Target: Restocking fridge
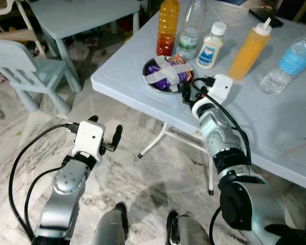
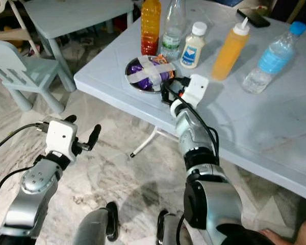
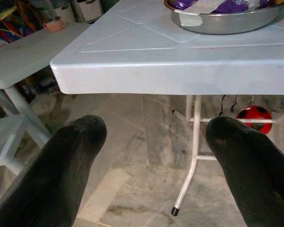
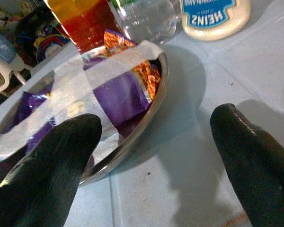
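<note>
The right tool [image 1: 186,92], fingers spread, sits at the rim of the steel bowl [image 1: 155,84] on the desk [image 1: 275,117]. The bowl looks rigid, light and probably slippery; pinch its rim. The left tool [image 1: 106,133] hangs spread below.

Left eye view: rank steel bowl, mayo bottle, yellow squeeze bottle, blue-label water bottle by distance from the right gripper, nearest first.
From the right gripper, open over the table edge:
1. Steel bowl, directly at its fingertips, toward the robot's left.
2. Mayo bottle, just beyond the bowl.
3. Yellow squeeze bottle, farther back, to the right.
4. Blue-label water bottle, lying farthest right.
</note>
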